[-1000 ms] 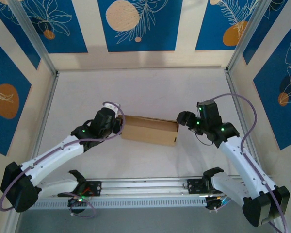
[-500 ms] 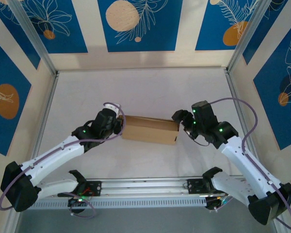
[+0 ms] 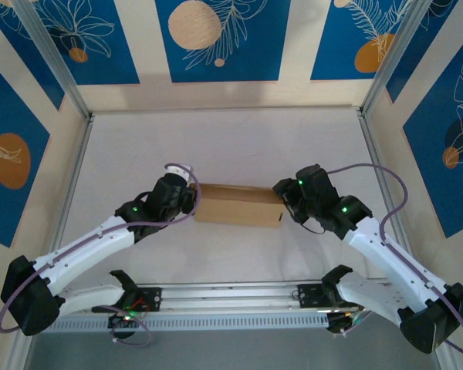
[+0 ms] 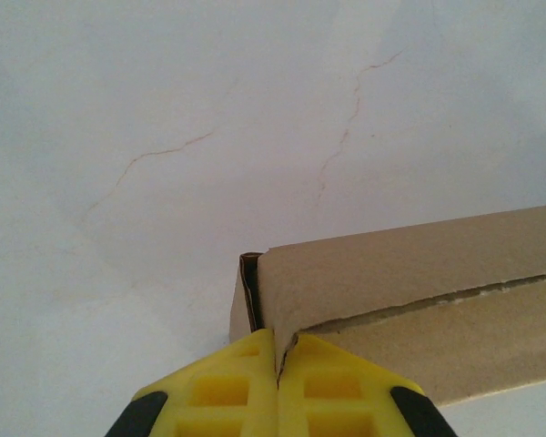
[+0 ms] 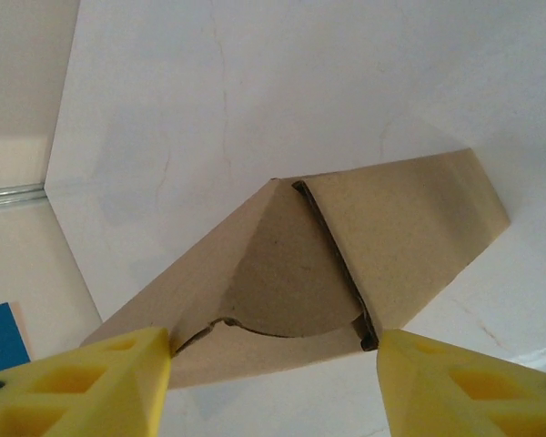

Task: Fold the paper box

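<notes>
Left hand (image 4: pixel 276 344) closed at the box (image 3: pixel 239 204) corner. Right hand (image 5: pixel 273 350) wide — best push the end flap (image 5: pixel 287 291) in squarely, gently.

Plain brown paper box (image 3: pixel 238 205), white table (image 3: pixel 216 139), blue walls (image 3: pixel 255 54) with white leaf outlines

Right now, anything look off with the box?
Box end by the open right gripper isn't shut: one panel splays outward, and the rounded flap shows inside. By the left gripper, the seam gapes slightly. Table has hairline cracks.
</notes>
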{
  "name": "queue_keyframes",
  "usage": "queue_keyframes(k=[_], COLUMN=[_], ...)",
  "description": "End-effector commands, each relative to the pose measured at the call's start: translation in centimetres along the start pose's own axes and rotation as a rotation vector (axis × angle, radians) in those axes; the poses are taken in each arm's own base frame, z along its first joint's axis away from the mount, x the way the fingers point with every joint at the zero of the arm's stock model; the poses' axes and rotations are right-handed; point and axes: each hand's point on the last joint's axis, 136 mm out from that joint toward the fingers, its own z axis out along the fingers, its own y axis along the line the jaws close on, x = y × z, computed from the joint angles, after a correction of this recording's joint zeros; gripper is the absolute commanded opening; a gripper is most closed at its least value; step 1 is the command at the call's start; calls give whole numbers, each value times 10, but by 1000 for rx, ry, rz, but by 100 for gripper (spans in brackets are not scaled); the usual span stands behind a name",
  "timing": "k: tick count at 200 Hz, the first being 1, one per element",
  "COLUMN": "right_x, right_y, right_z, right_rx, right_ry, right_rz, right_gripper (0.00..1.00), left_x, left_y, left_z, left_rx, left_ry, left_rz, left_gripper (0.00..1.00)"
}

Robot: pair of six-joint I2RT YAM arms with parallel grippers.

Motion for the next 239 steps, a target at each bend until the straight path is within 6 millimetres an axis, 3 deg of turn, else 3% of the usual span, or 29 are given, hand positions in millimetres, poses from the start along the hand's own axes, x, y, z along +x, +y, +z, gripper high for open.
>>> queue_keyframes(k=[1,18,46,85,138,168,196,239], right_x=[-1,-2,-5,-6,-6,-7,-7,-8], right_y=[-39,-41,-38,-36,-34,-33,-33,-33], right_z=[13,14,12,12,18,17,17,16], right_rx=[136,141,141,143,151,151,149,144], right_ry=[-15,-19,-27,-29,-25,-26,-23,-25], right_rz=[22,27,22,23,24,22,17,14], right_gripper=[56,53,54,54,55,56,56,56], left_x=[32,30,22,9,-18,-40,-49,-47], left_y=[6,5,1,-7,-39,-39,-15,-4], left_z=[2,0,-10,-28,-64,-77,-62,-30], left_rx=[-25,-18,11,81,275,292,167,162], left_ry=[117,107,87,39,-13,-72,-46,0], left_rz=[28,29,50,69,104,5,-131,-277], left_gripper=[0,9,39,58,62,61,73,67])
